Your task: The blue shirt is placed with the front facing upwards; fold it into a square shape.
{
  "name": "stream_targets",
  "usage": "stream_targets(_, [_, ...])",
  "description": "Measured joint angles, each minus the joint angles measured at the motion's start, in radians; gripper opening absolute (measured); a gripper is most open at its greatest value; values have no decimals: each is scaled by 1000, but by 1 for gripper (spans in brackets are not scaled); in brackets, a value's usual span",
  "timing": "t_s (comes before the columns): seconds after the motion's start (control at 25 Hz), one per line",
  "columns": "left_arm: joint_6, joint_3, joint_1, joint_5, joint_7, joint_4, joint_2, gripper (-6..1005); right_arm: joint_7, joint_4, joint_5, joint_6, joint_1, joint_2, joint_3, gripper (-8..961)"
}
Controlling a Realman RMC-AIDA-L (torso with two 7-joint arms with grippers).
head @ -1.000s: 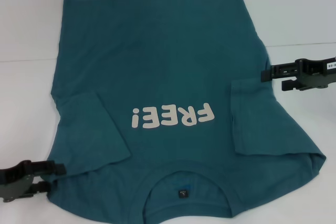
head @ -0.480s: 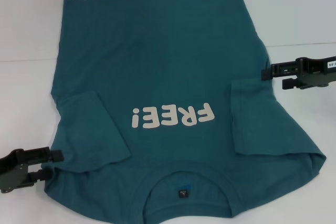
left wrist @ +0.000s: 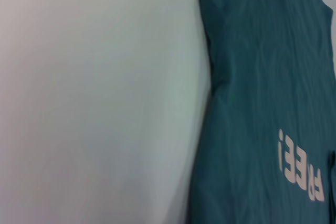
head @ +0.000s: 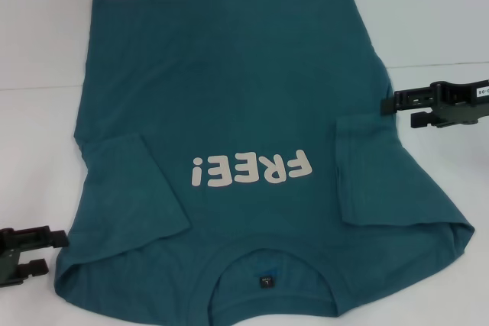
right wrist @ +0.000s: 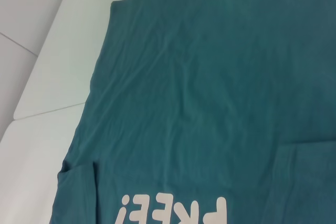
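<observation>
With both sleeves folded inward, I see the dark teal-blue cotton T-shirt (head: 244,112) flat on the white table (head: 38,36) — left gripper (head: 42,252) and right gripper (head: 388,112) both open, empty, beside its edges.

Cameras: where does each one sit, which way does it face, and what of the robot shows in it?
Head: above, looking down at the blue shirt; left gripper and right gripper at its edges.
Left wrist: looks onto the shirt's edge and table; no fingers.
Right wrist: shirt's middle; no fingers.
All share the FREE! lettering.
</observation>
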Motion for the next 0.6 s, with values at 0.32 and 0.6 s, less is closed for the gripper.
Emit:
stream_targets(0.32, [-51,32,-5,8,-14,-18,-6,685,0,3,0,5,3,0,0,915])
stream_targets(0.6, [-51,58,-19,15,-26,-28,-10,678,2,3,0,5,1,-1,0,914])
